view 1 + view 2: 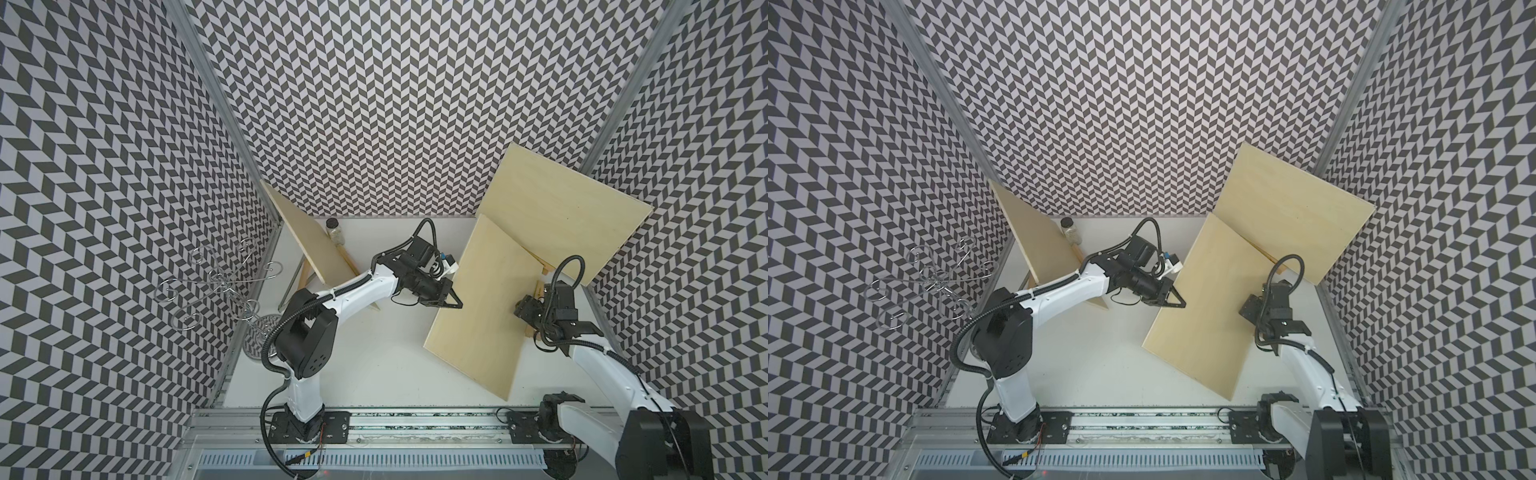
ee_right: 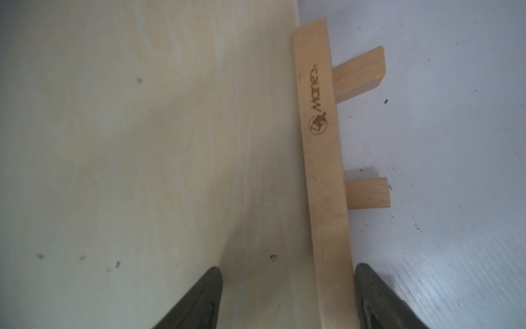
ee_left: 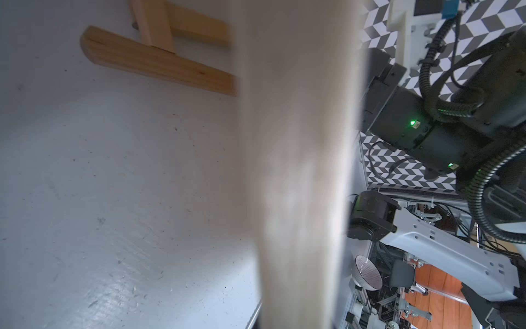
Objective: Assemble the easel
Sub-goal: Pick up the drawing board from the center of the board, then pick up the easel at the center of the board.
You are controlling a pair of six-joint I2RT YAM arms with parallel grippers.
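Leaning across the middle of the white table (image 1: 374, 374), a pale rectangular plywood board (image 1: 482, 307) rests on a small light-wood easel (image 1: 539, 289). The easel's stamped ledge bar (image 2: 321, 142) runs along the board's lower edge, with two leg ends poking out beside it.

The left gripper (image 1: 453, 300) has its fingers pressed together on the board's other edge. The right gripper (image 2: 287, 299) hangs with fingers apart, one over the board and one over the table, straddling the ledge bar.

Close behind, a larger plywood sheet (image 1: 569, 212) stands in the back right corner, partly covered by the board. At the left rear, a third plywood panel (image 1: 307, 237) sits on another wooden easel (image 1: 305, 274), just beside the left arm. A small clear jar with a dark lid (image 1: 334, 230) stands against that panel, holding something pale. A curly silver wire stand (image 1: 220, 286) rises at the table's left edge.

Count: three plywood pieces, three easels, one jar, one stand.
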